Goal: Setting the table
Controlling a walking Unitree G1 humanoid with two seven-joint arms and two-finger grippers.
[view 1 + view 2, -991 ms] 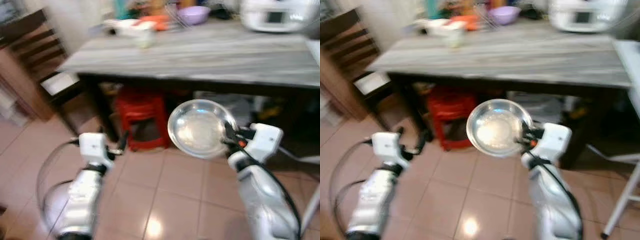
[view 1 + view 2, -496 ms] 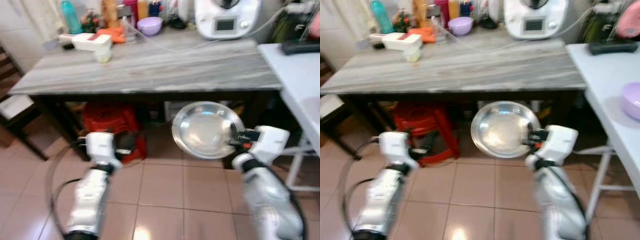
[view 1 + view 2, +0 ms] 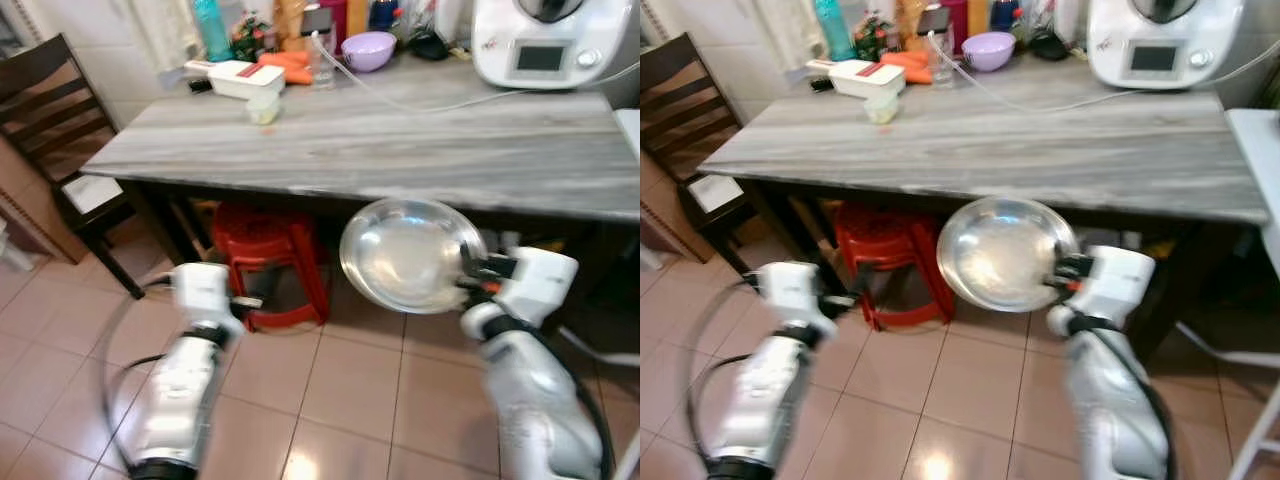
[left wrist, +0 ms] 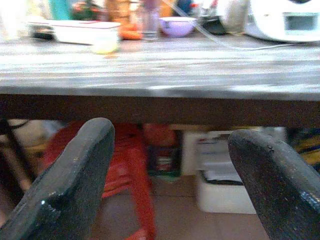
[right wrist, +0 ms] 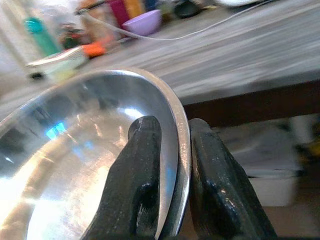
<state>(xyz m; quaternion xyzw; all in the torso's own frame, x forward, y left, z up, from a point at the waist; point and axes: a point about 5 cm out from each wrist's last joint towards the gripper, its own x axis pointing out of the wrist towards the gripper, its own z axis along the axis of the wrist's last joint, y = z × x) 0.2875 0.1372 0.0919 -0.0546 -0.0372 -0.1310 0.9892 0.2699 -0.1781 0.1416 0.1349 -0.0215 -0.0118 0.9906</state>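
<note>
The right gripper point(image 3: 1068, 272) is clamping the rim of a round, shallow stainless-steel dish point(image 3: 1002, 252), carrying it in the air in front of and above the near edge of the long grey wood-grain table point(image 3: 1060, 150); placement is judged not yet begun. The left gripper point(image 4: 170, 185) is hanging empty, fingers spread, in front of a red plastic stool point(image 3: 268, 240). Compared with half a second earlier, the view is swinging leftward, bringing a dark wooden chair point(image 3: 60, 110) into sight; the dish is staying gripped.
</note>
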